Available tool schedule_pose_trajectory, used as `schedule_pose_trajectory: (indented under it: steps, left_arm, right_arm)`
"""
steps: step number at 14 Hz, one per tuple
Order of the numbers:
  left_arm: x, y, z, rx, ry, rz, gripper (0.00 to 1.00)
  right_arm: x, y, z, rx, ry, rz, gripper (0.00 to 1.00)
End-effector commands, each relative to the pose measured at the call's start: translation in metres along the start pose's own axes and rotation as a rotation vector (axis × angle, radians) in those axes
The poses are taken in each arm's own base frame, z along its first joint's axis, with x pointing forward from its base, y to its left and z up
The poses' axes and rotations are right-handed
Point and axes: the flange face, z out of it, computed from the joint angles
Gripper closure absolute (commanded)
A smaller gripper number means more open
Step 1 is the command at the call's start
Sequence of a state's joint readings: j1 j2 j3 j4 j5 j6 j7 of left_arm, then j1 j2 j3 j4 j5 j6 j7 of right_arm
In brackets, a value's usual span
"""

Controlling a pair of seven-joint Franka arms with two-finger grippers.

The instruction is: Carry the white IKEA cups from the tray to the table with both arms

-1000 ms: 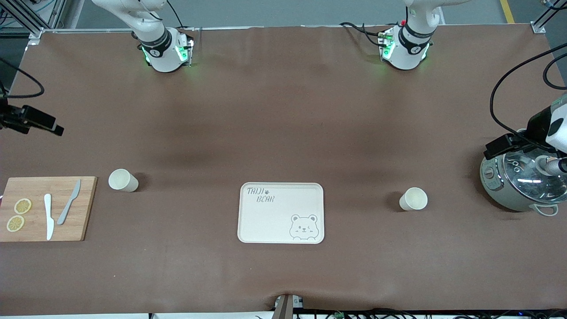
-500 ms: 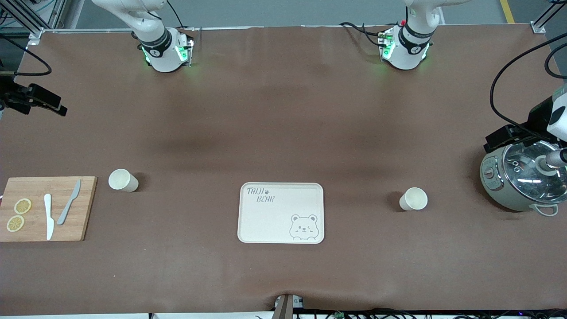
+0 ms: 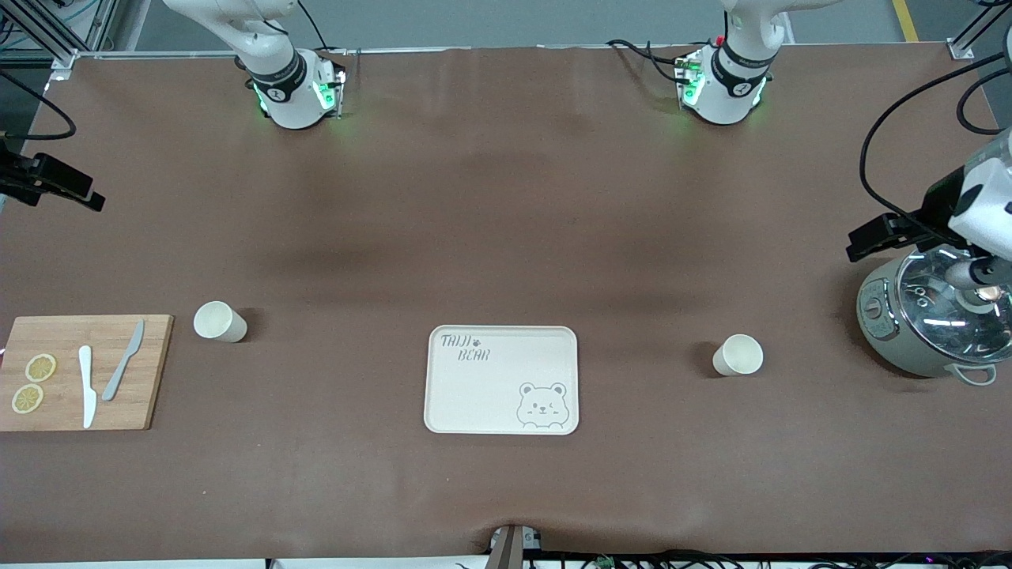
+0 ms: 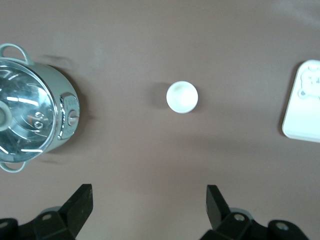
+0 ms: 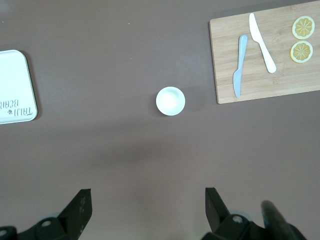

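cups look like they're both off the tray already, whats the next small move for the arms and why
Probably none beyond pulling back to rest. The tray is bare, and both cups stand on the table: one beside the cutting board, one toward the pot. The left claw and right claw are open, high up and holding nothing.

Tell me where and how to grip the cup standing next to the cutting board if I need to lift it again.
Judging by its pose, take the cup across its upper wall just under the rim, coming straight down. It stands upright on the table, mouth up, round and handleless, so any finger direction works. Keep the fingers off the cutting board beside it. The right gripper is open, wider than the cup.
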State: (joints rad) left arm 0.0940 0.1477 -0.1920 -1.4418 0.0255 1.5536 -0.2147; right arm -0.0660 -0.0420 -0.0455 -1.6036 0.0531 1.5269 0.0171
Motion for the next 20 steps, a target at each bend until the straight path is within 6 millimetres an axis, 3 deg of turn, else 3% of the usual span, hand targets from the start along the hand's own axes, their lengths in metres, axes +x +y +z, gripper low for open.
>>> schedule_pose_trajectory:
  steps: [1,7,9,16,20]
  left_arm:
    - [-0.010,0.004,-0.010,0.022,-0.002,0.011,0.00]
    - [-0.024,-0.005,-0.034,0.026,0.025,0.007,0.00]
    - [-0.031,-0.006,-0.034,0.034,-0.007,0.008,0.00]
    - [-0.051,-0.002,-0.059,0.034,0.031,0.018,0.00]
    - [-0.075,0.015,-0.066,0.032,0.036,0.065,0.00]
  right_arm:
    - [-0.006,-0.001,-0.002,-0.018,0.001,0.006,0.00]
    - [-0.001,0.002,0.005,-0.019,-0.008,0.012,0.00]
    - [-0.001,0.002,0.005,-0.019,-0.008,0.014,0.00]
    - [-0.001,-0.001,0.006,-0.018,-0.013,0.008,0.00]
    - [-0.001,-0.002,0.007,-0.018,-0.014,0.006,0.00]
